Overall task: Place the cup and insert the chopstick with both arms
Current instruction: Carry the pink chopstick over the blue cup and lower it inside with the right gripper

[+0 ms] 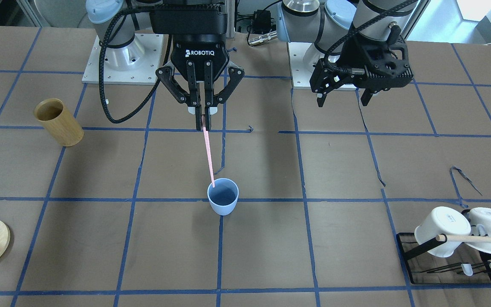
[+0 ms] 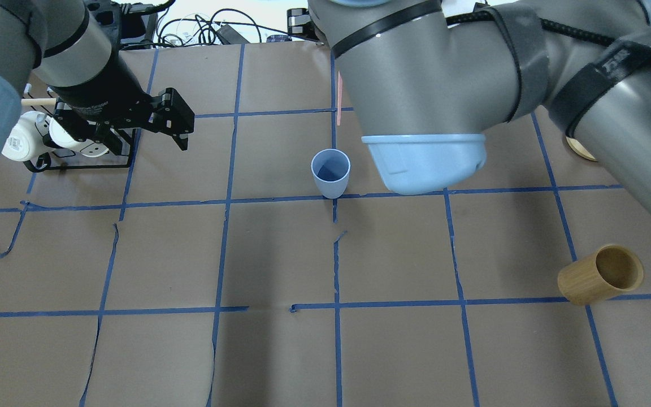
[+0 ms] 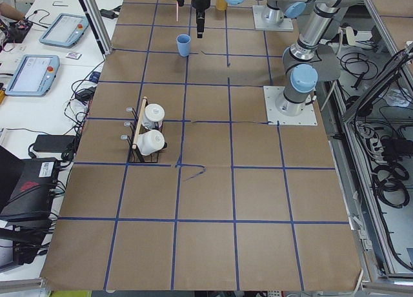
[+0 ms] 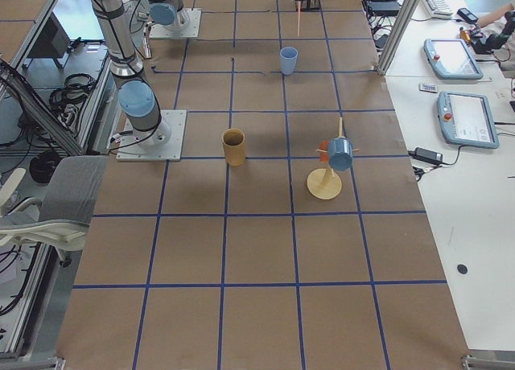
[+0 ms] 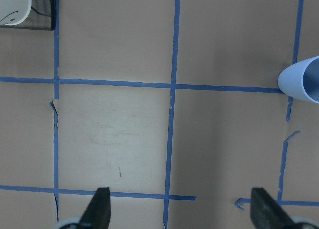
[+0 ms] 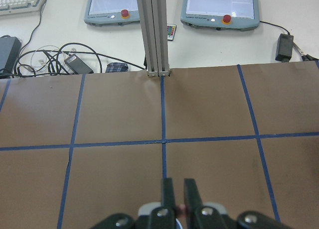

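The blue cup [image 1: 223, 197] stands upright in the middle of the desk [image 1: 356, 170]. The pink chopstick [image 1: 207, 155], clamped at its top by the right hand [image 1: 203, 123], hangs with its tip at the rim's 11 o'clock. Centre the tip over the mouth before lowering it, and go slowly. The left hand [image 1: 343, 97] hovers spread apart, empty.

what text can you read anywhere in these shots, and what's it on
"ROBOTIQ": white letters on the black body of the right hand, which grips the pink chopstick.
Dark print on the white mug on the rack: too small to read.
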Tool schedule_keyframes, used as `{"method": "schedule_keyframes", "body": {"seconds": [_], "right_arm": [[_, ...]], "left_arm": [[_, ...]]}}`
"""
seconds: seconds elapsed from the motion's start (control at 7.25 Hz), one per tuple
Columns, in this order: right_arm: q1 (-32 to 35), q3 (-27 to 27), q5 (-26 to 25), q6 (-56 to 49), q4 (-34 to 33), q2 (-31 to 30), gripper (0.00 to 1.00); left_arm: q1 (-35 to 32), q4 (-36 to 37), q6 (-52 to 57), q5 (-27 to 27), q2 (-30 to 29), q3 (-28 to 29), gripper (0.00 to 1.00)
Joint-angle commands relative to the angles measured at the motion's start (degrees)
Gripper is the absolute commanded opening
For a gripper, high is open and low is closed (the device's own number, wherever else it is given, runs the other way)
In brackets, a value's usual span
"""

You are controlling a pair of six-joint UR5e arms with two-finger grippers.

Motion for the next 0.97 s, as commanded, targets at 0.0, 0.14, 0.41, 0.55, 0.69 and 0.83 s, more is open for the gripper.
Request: {"method": "schedule_keyframes", "body": {"seconds": [0.0, 0.14, 0.41, 0.55, 0.69, 0.83], "right_arm": [[0.12, -0.02, 0.32, -0.05, -0.31, 0.21, 0.00], [0.12, -0.02, 0.49, 0.04, -0.32, 0.29, 0.00], [0.12, 0.07, 0.50, 0.12, -0.14, 0.56, 0.00], [0.12, 0.07, 0.50, 0.47, 0.03, 0.47, 0.00], [0.21, 0.07, 0.50, 3.09, 0.38, 0.56, 0.00], [0.64, 0.07, 0.41, 3.03, -0.13, 0.65, 0.00]], "left_arm": [[0.09, -0.09, 0.61, 0.17, 0.04, 0.30, 1.00], [0.09, -0.01, 0.79, 0.44, 0.04, 0.65, 1.00], [0.09, -0.01, 0.79, 0.79, 0.04, 0.83, 1.00], [0.09, -0.01, 0.79, 0.70, 0.04, 0.83, 1.00], [0.09, -0.01, 0.79, 0.53, 0.04, 0.83, 1.00], [0.09, -0.09, 0.79, 0.27, 0.04, 0.74, 1.00]]}}
